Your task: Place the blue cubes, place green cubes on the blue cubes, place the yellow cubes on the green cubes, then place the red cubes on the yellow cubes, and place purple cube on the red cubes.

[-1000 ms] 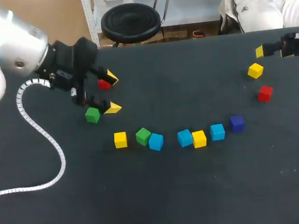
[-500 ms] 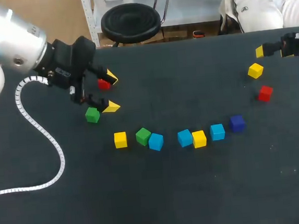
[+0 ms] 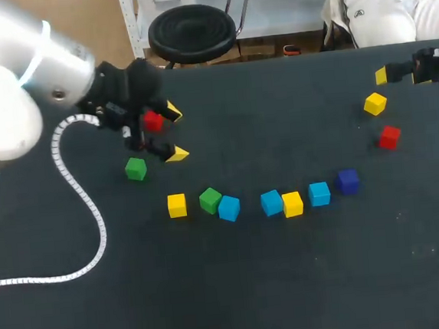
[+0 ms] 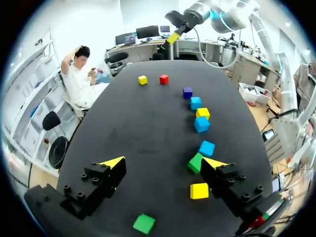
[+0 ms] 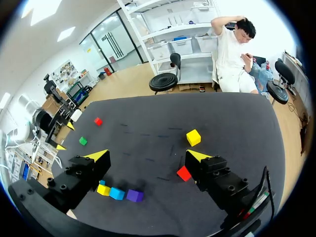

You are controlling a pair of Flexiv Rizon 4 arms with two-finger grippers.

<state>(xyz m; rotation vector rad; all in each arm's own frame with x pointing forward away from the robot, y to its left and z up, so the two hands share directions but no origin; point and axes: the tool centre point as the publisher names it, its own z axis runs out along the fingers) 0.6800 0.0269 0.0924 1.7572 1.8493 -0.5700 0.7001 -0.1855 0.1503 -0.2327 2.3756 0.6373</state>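
left gripper [image 3: 172,132]: we are holding it wide open above the table's [image 3: 291,281] far left part; it is gripping nothing, and bare cloth is showing between its fingers in the wrist view.
right gripper [image 3: 400,76]: we are holding it open at the far right edge, with nothing in it.
blue cubes [image 3: 271,202]: three are sitting in a curved row across the middle.
green cubes [image 3: 210,200]: one is sitting in the row, touching the leftmost blue one; the other is lying apart, near the left gripper.
yellow cubes [image 3: 177,205]: one is ending the row at its left, one is touching the middle blue one, and one is lying near the right gripper.
red cubes [image 3: 153,122]: one is showing between the left gripper's fingers in the head view, and we cannot tell if it is touching them; the other is lying near the right-hand yellow one.
purple cube [image 3: 348,180]: it is ending the row at its right, just beside a blue one.
cable [image 3: 76,200]: it is trailing over the table's left part.
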